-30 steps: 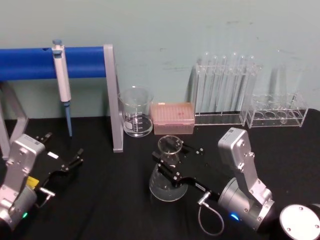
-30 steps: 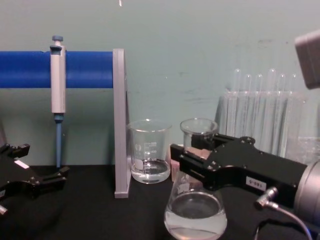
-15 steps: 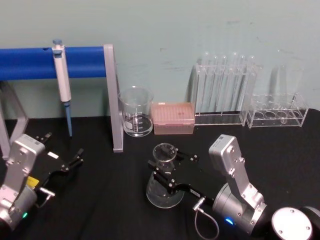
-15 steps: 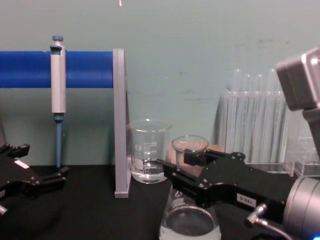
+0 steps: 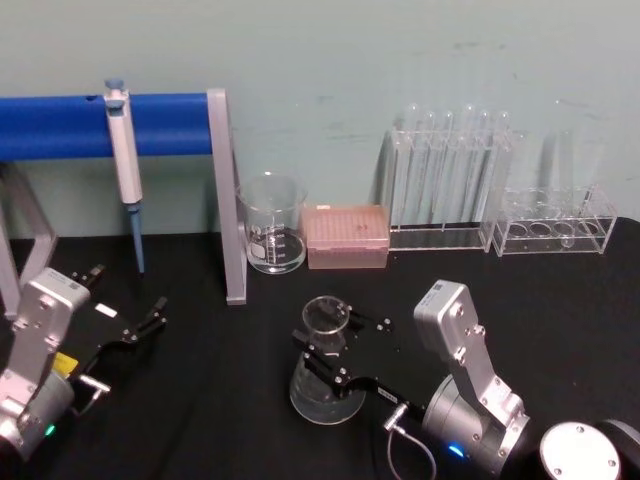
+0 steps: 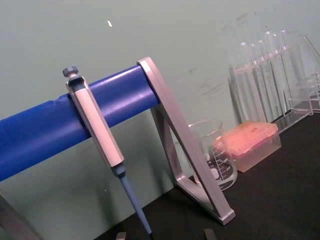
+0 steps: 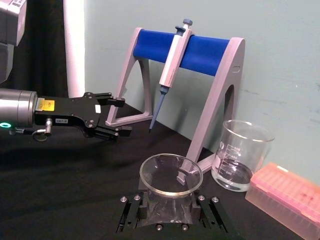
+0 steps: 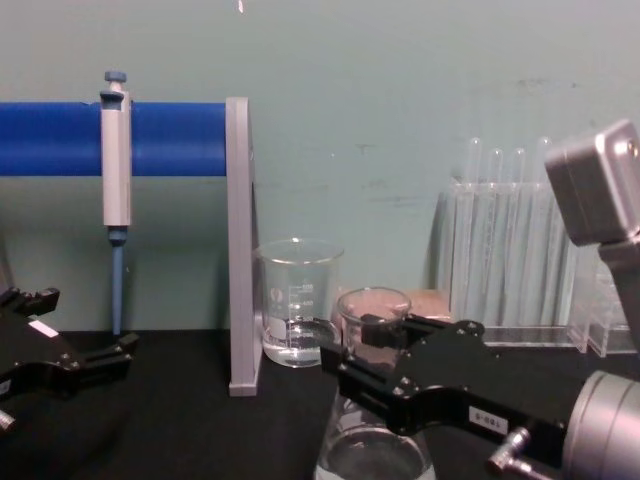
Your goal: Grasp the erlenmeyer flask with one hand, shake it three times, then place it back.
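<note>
Right end effector (image 5: 335, 347) has its two black fingers closed around the narrow neck of the erlenmeyer flask (image 5: 312, 396), just under the flared rim. That seems a sensible hold for shaking: the neck is the slimmest part, and the wide base with its little pool of clear liquid hangs below the grip, where it should swing without slopping out. The flask stands upright in front of the beaker (image 5: 272, 235) and slightly to its right, nearer the robot. Whether its base touches the desk (image 5: 200, 400) or is just off it I cannot tell. Left end effector (image 5: 128, 288) sits well to the left of the beaker and nearer the robot, fingers spread and holding nothing, seemingly parked out of the shaking path. A grey leg of the blue stand (image 5: 60, 125) rises just left of the beaker, and a pipette (image 5: 122, 150) hangs from the bar farther left. A pink tip box (image 5: 345, 236) lies just to the beaker's right, and clear test tube racks (image 5: 450, 190) stand beyond that, all along the back so the front stays free for work. The desk is covered in matt black, and a pale green wall (image 5: 330, 60) rises close behind the beaker.
</note>
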Robot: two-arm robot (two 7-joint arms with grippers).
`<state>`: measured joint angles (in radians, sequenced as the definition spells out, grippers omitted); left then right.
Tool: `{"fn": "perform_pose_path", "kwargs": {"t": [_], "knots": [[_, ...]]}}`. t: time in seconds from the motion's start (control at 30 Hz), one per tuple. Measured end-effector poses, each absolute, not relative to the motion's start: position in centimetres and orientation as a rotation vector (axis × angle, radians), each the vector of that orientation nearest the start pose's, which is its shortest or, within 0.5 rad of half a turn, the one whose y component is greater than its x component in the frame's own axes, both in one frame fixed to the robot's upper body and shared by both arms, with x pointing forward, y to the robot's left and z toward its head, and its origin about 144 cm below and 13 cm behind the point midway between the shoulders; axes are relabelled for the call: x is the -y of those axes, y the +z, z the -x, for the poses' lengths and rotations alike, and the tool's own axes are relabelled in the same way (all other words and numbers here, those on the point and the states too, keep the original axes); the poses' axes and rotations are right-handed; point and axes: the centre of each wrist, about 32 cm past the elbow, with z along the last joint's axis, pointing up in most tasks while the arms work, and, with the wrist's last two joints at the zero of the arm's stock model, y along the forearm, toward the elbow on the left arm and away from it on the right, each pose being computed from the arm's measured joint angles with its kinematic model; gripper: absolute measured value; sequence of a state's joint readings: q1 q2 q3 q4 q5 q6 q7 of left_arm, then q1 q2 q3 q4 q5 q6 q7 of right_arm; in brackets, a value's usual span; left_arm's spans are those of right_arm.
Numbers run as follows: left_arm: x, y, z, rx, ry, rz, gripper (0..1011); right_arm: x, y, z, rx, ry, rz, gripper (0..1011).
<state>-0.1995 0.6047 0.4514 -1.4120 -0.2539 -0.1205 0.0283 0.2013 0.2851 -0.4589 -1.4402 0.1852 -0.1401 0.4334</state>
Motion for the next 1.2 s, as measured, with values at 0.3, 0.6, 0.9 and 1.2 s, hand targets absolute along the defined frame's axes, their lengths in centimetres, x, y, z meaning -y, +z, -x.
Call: {"fn": "perform_pose_path", "kwargs": {"t": [0.3, 0.6, 0.9, 1.2], "knots": [[-30.97, 113.98, -48.86, 0.285, 1.248, -0.304, 1001, 18.63, 113.65, -48.96, 0.164, -0.721, 0.047, 451], [-30.97, 113.98, -48.86, 0.285, 1.248, -0.305, 1001, 18.71, 113.36, -49.01, 0.158, -0.722, 0.045, 451], [-30.97, 113.98, -48.86, 0.285, 1.248, -0.304, 1001, 18.79, 113.33, -49.06, 0.157, -0.723, 0.048, 451], [-30.97, 113.98, -48.86, 0.285, 1.248, -0.305, 1001, 18.81, 113.34, -49.06, 0.157, -0.724, 0.048, 451]]}}
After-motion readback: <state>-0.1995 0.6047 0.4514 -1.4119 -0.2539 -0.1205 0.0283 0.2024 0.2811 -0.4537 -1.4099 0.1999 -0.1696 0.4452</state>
